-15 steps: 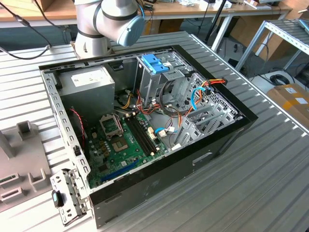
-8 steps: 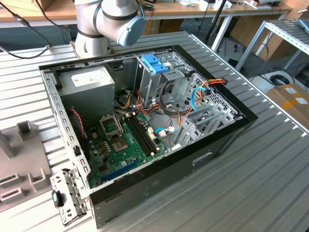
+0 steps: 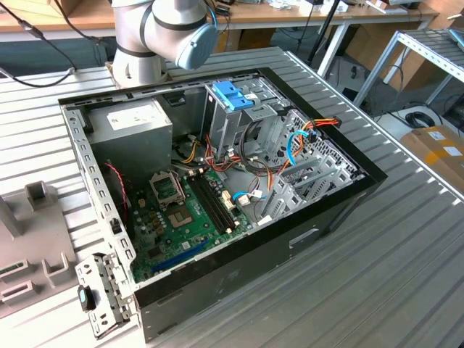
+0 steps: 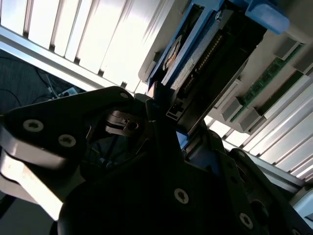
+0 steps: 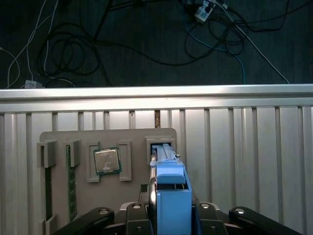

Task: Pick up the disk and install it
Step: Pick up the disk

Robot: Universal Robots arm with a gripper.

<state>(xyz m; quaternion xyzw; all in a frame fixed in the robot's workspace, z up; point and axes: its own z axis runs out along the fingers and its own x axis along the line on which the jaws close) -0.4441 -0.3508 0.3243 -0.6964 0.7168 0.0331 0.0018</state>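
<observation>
One gripper [image 5: 171, 211] is closed narrowly on the disk [image 5: 172, 193], with a finger against the blue rail on each side in the first wrist view. The disk stands on edge over a slot in the grey tray [image 5: 132, 139]; whether its far end sits in the slot cannot be told. A processor chip [image 5: 106, 160] and memory sticks [image 5: 71, 186] occupy neighbouring tray pockets. In the exterior view, the open computer case [image 3: 290, 239] lies on the slatted table [image 3: 391, 275], with the arm [image 3: 163, 29] mounted behind it.
</observation>
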